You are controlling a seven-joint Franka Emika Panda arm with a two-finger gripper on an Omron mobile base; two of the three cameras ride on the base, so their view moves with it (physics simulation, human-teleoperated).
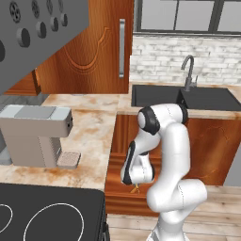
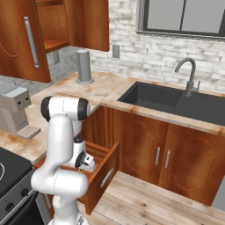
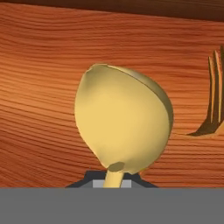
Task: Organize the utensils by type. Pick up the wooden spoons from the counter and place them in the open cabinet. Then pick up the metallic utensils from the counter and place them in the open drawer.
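My gripper [image 3: 113, 183] is shut on the handle of a yellow-gold metallic spoon [image 3: 122, 124], whose bowl faces me just above the wooden floor of the open drawer [image 3: 43, 87]. A fork [image 3: 213, 100] of similar colour lies on that floor at the right edge. From the base, the hand [image 1: 135, 184] reaches down into the open drawer [image 1: 127, 204] below the counter, and a bit of the yellow spoon [image 1: 135, 189] shows under it. The open cabinet [image 2: 52, 26] hangs at the upper left with its door [image 2: 24, 39] swung out. The wooden spoons are out of view.
A coffee machine [image 1: 35, 134] stands on the counter left of the drawer. The stove top [image 1: 47, 212] lies at the near left. A dark sink [image 1: 183, 96] with a faucet [image 1: 188, 70] is to the right. A grey cylinder [image 2: 83, 66] stands on the back counter.
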